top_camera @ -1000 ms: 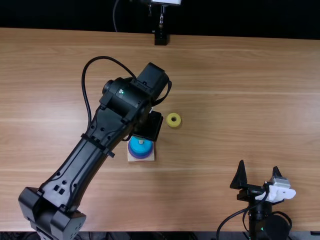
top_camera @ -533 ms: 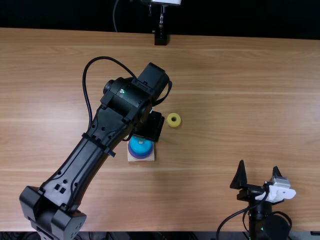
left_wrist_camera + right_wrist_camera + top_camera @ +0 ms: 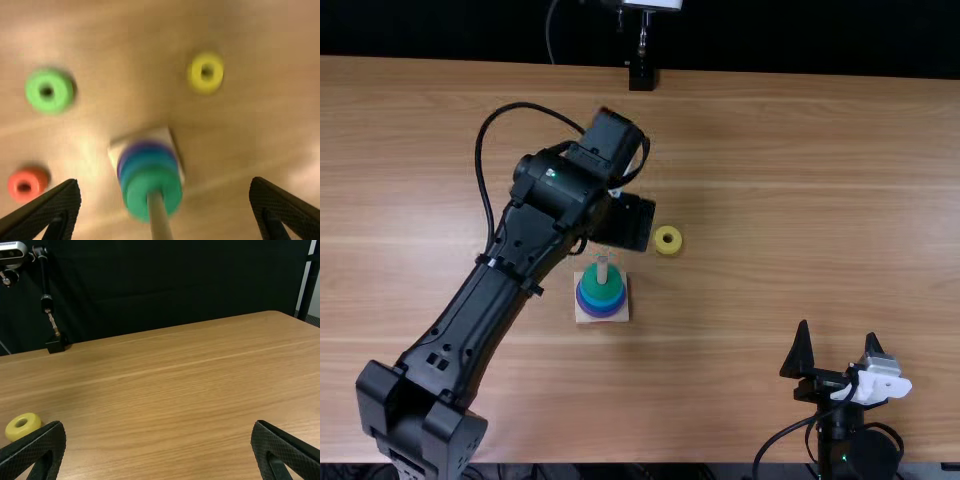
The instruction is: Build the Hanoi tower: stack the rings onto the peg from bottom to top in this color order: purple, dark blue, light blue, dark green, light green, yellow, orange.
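- Three loose rings wait: yellow ring [image 3: 667, 240], near two o'clock of the wooden base [image 3: 582, 314] in the top view; light green ring [image 3: 49, 91] and orange ring [image 3: 28, 184], which I judge toward ten and nine o'clock on that same clock.
- Left gripper [image 3: 164, 180] holds nothing, fingers wide apart, near the stack. If it turns or drops before it is well away from the peg [image 3: 159, 217], one finger could knock the peg and tilt the base.
- Dark green ring [image 3: 137, 192] is around the peg, above the blue and the purple ring [image 3: 582, 300]. I cannot tell if it sits completely flat; a crooked ring could make the next one stop too high.
- Light green should come next. The yellow one lies so near that it may be taken by mistake, and the order would be wrong.
- Small rings probably roll or slip if pinched off-centre; the hole would then miss the peg.
- Right gripper [image 3: 838, 329], between three and four o'clock of the base, is empty with fingers spread. Risk is small there, but if it goes for yellow, both arms could collide.
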Robot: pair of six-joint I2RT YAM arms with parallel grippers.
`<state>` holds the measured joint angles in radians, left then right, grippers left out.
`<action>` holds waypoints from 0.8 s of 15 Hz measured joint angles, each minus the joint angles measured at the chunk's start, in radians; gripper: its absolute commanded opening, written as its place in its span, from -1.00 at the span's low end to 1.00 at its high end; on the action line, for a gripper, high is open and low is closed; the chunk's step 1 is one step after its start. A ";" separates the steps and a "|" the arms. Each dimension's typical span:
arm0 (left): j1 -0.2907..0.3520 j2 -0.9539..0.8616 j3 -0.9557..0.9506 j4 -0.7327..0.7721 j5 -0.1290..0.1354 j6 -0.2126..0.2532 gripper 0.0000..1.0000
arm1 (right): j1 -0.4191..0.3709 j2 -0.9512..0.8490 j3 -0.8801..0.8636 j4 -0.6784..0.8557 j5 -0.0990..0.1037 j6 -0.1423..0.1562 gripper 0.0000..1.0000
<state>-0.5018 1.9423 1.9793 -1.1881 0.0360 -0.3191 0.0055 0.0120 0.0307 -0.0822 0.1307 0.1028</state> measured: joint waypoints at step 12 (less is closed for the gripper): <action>0.240 0.147 -0.139 0.283 -0.078 0.308 1.00 | 0.000 0.000 0.000 0.000 0.000 0.000 1.00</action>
<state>-0.2619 2.0892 1.8404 -0.9054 -0.0418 -0.0109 0.0055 0.0124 0.0307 -0.0818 0.1307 0.1028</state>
